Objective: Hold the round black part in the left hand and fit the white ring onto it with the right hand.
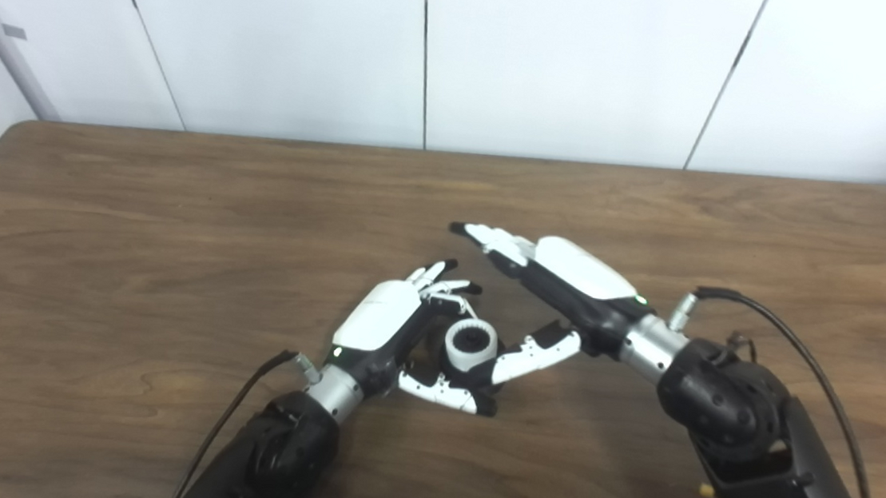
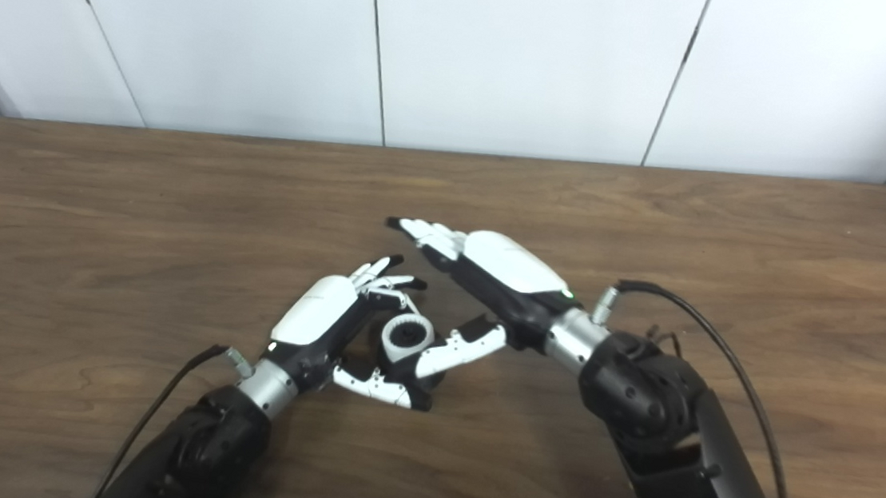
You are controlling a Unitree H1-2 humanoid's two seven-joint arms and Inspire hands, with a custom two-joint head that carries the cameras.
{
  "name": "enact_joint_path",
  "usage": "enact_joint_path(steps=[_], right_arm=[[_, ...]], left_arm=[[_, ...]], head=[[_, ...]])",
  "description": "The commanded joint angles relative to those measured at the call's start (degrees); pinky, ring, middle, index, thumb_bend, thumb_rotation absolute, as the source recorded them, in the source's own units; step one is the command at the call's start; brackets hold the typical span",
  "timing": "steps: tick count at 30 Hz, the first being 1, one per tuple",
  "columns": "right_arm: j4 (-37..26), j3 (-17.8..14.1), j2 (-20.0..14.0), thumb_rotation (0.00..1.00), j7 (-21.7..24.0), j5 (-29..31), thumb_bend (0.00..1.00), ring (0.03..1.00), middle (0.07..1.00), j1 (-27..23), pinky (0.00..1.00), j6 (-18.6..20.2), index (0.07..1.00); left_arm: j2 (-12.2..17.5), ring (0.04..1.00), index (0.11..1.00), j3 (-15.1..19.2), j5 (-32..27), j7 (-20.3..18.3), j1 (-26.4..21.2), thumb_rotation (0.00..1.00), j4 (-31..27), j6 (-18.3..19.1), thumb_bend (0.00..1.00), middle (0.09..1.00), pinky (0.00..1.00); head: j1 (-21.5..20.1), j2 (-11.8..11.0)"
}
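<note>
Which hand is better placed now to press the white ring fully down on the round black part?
The right hand, probably. Its thumb already reaches the white ring around the round black part, and its fingers are apart. The left hand is cupped around the part, seemingly steadying it.

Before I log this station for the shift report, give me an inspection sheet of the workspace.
Surface: brown wood-grain table, bare apart from the work.
Job's things: white ring with the black part showing in its middle, between the two hands; whether fully seated, cannot tell.
Clutter: nothing seen.
Robot hands: left hand cupped around the ring, fingers and thumb either side. Right hand fingers stretched out flat, holding nothing, thumb reaching to the ring.
Cables: black cable looping from the right wrist; another from the left wrist.
Surroundings: white panelled wall behind the table.
</note>
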Motion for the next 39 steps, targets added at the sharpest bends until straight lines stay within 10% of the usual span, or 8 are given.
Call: enact_joint_path(steps=[1, 19, 39], right_arm=[[-1.49, -3.15, 0.02, 0.69, -3.1, 3.94, 1.0, 1.0, 1.0, 0.88, 1.0, -0.66, 1.0], [2.08, -18.85, 0.0, 0.75, -19.13, 15.63, 0.68, 0.983, 1.0, 22.8, 0.87, -10.51, 1.0], [-0.02, -19.38, 2.78, 0.68, -23.75, 13.17, 0.58, 0.985, 1.0, 28.77, 0.93, -8.61, 1.0]], left_arm=[[0.24, 1.0, 0.479, 0.34, 0.11, 1.06, -0.41, 0.05, 4.01, 0.78, 0.52, 0.857, 1.0], [0.53, 0.984, 0.48, -2.44, 9.74, 19.84, -6.89, 0.05, 22.42, -0.71, 0.52, 0.848, 1.0], [2.91, 0.982, 0.481, -8.82, 12.75, 26.15, -10.78, 0.05, 32.21, -1.6, 0.52, 0.844, 1.0]], head=[[0.0, -0.38], [-0.55, -7.28], [-1.78, -9.06]])
